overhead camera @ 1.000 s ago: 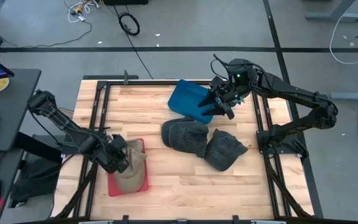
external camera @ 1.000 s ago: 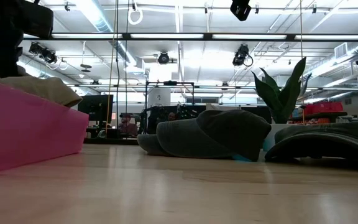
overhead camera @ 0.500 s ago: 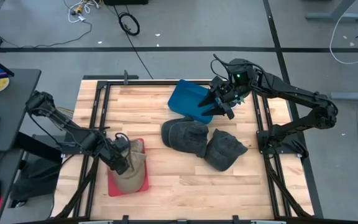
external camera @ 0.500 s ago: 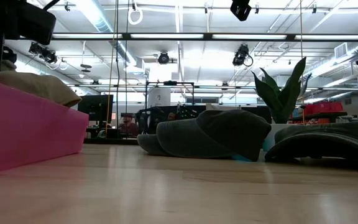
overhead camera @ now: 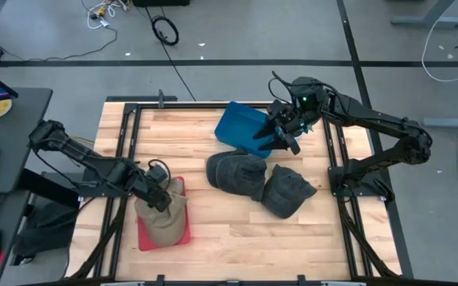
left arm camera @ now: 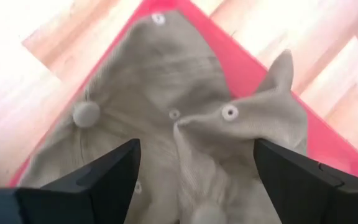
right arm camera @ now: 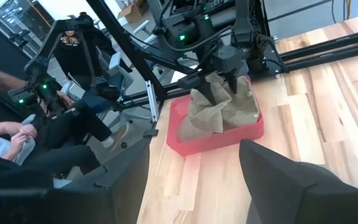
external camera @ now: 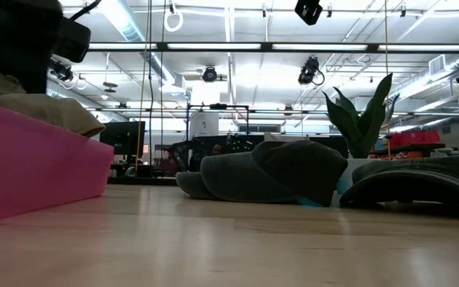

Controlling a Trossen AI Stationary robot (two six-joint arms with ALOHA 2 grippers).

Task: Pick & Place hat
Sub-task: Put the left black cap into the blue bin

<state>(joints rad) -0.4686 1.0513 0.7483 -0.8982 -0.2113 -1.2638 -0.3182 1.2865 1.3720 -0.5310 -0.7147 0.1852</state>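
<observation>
A tan hat (overhead camera: 164, 221) lies crumpled in a red tray (overhead camera: 183, 237) at the table's near left. Its cloth rests on the tray's floor and rises above the tray wall (external camera: 30, 159). My left gripper (left arm camera: 197, 186) stands open right over it, one finger on either side of a raised fold (left arm camera: 229, 118). The right wrist view shows that gripper (right arm camera: 227, 78) pointing down onto the hat (right arm camera: 219, 109). My right gripper (overhead camera: 281, 137) waits open over the blue tray (overhead camera: 239, 127) at the far right. My left gripper comes at the tan hat from above, pointing down, with its fingers (left arm camera: 101, 177) spread beside the crumpled crown. Whether the fingertips touch the cloth, I cannot tell.
Two dark hats (overhead camera: 237, 173) (overhead camera: 287, 191) lie side by side on the wood at the table's middle, right of the red tray. A plant (external camera: 361, 119) shows behind them in the low view. People sit beyond the table's left side (right arm camera: 55, 118).
My left gripper has opened and let go of the tan hat, which has settled into the red tray. The gripper has shifted a little toward the table's far edge.
</observation>
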